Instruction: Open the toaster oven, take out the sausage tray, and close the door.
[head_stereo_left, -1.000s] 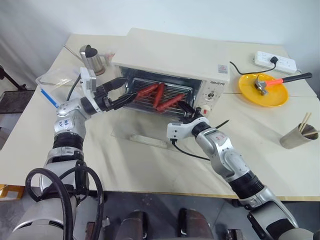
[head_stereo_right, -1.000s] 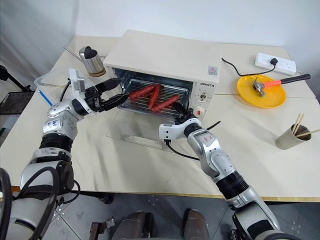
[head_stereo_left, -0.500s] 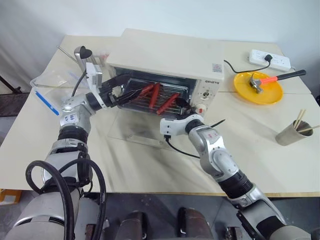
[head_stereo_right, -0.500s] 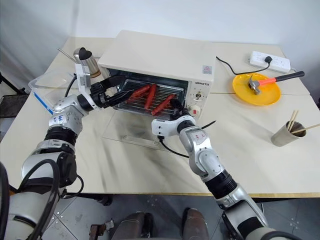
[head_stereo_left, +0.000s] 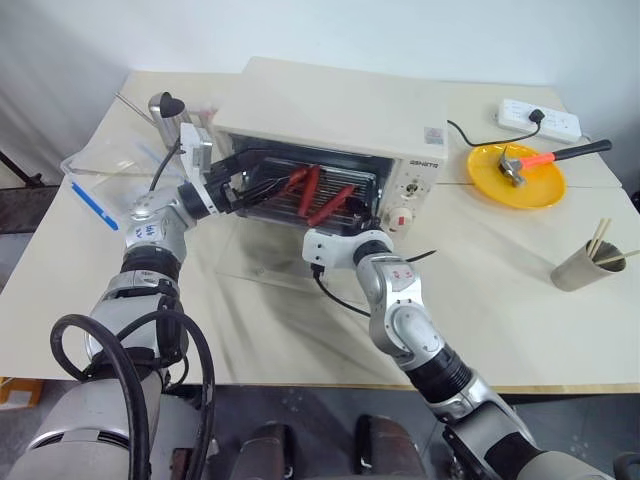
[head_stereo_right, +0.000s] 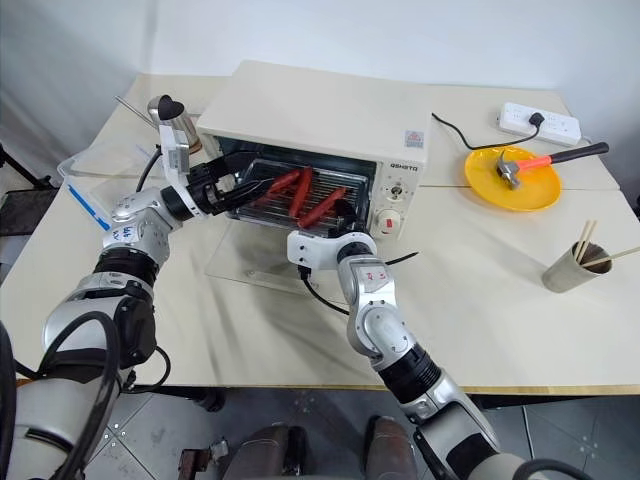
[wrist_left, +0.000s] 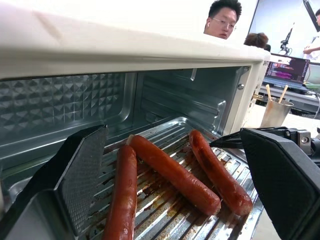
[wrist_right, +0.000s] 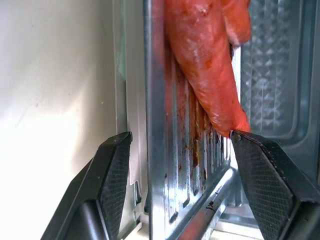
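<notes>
Both arms reach forward, the left gripper (wrist_left: 175, 190) with jaws spread wide and roughly level, the right gripper (wrist_right: 175, 175) with jaws parted, one finger (wrist_right: 107, 175) each side.

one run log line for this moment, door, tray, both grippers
door: open, flat | sausage tray: in toaster oven | left gripper: open at tray's left | right gripper: open astride tray edge

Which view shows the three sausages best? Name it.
The left wrist view: all three sausages lie on the sausage tray. The right wrist view shows parts of two sausages; the head views show them small, inside the toaster oven.
</notes>
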